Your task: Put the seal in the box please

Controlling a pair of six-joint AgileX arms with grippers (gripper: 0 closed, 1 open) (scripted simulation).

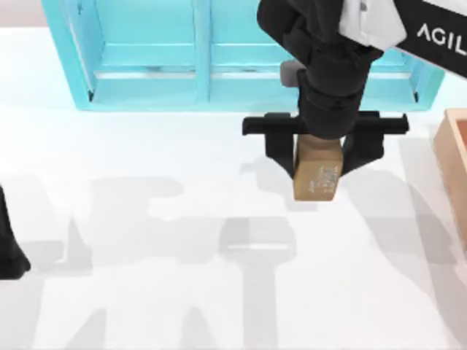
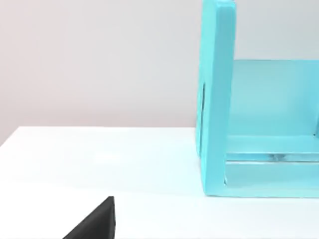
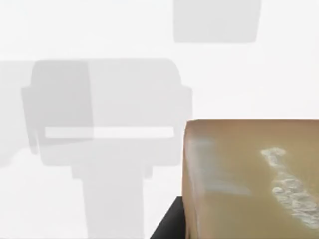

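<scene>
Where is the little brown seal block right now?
In the top view the seal is right of the table's middle, gripped by the right gripper, in front of the turquoise shelf, with the box at the right edge.

The top view looks straight down on the white table (image 1: 146, 292) from above, taking in the front of the turquoise shelf unit (image 1: 146, 65) along the far edge and a sliver of the box (image 1: 454, 157) at the right edge. The left wrist view sits low near the tabletop, facing level toward the shelf unit's end wall (image 2: 217, 99) and a plain grey backdrop. The right wrist view looks down from very close, with the seal (image 3: 249, 179) large in the foreground and shadowed table beyond. The top and left wrist views share the shelf unit; the top and right wrist views share the seal (image 1: 317, 175).
</scene>
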